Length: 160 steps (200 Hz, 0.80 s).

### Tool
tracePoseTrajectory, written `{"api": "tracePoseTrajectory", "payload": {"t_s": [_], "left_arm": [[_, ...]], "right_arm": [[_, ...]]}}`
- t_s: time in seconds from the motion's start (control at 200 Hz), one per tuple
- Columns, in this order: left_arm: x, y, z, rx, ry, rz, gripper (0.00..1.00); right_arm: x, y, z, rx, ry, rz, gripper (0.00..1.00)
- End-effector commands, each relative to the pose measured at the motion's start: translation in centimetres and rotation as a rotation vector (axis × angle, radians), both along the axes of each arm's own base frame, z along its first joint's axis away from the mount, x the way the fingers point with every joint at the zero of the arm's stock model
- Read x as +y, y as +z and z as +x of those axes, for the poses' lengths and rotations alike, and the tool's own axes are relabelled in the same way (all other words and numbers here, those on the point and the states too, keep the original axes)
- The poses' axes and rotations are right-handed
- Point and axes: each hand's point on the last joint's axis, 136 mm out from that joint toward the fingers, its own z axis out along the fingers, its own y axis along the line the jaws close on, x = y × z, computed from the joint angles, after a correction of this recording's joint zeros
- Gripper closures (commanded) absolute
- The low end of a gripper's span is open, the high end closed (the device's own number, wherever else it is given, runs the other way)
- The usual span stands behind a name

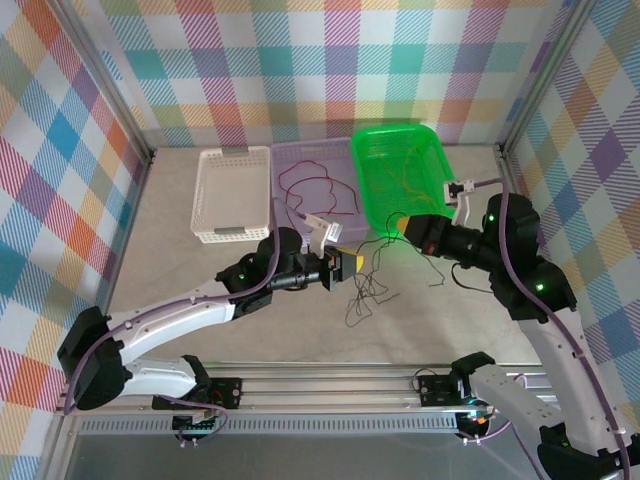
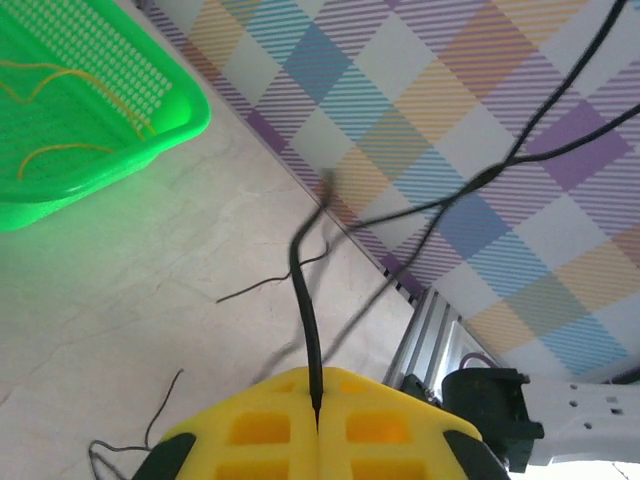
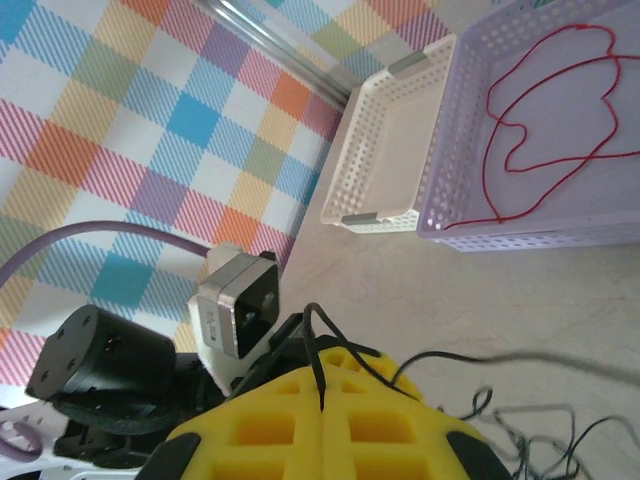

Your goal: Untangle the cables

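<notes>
Overhead, the left gripper and right gripper are facing each other mid-frame, with the black cables sprawling just below them.

At the left wrist, the yellow fingers are pinching a black cable that is rising toward the upper right.

At the right wrist, closed jaws are clamping a black cable at bottom centre, and a red cable is lying in the lavender basket at upper right.

readable text: none I can make out | white basket, purple basket, green basket: no lettering legible to me | desk: no labels or numbers I can read
</notes>
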Motion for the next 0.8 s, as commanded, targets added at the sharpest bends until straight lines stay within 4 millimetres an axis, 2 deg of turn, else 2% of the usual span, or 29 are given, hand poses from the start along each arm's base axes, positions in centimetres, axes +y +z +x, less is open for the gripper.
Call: {"api": "tracePoseTrajectory", "payload": {"t_s": [0.0,0.235,0.475,0.545,0.64,0.795], "left_arm": [[2.4,2.9,0.4,-0.064,0.092,-0.013,1.00],[9.7,6.8,1.8,-0.100,0.325,-0.019,1.00],[16.2,11.8,1.4,-0.197,0.488,-0.020,1.00],[17.7,12.4,1.1,-0.215,0.520,0.019,1.00],[19.3,13.7,1.1,-0.264,0.566,0.057,1.00],[21.4,15.4,1.8,-0.319,0.639,0.090,1.00]], "right_arm": [[-1.1,-0.7,0.2,-0.016,-0.061,-0.036,1.00],[-3.0,-5.1,0.9,0.026,-0.161,-0.141,1.00],[-5.7,-10.4,2.0,0.094,-0.291,-0.275,1.00],[-6.0,-11.8,2.2,0.120,-0.306,-0.288,1.00],[-6.0,-12.9,2.4,0.140,-0.303,-0.275,1.00],[-5.4,-12.8,2.3,0.121,-0.276,-0.244,1.00]]}}
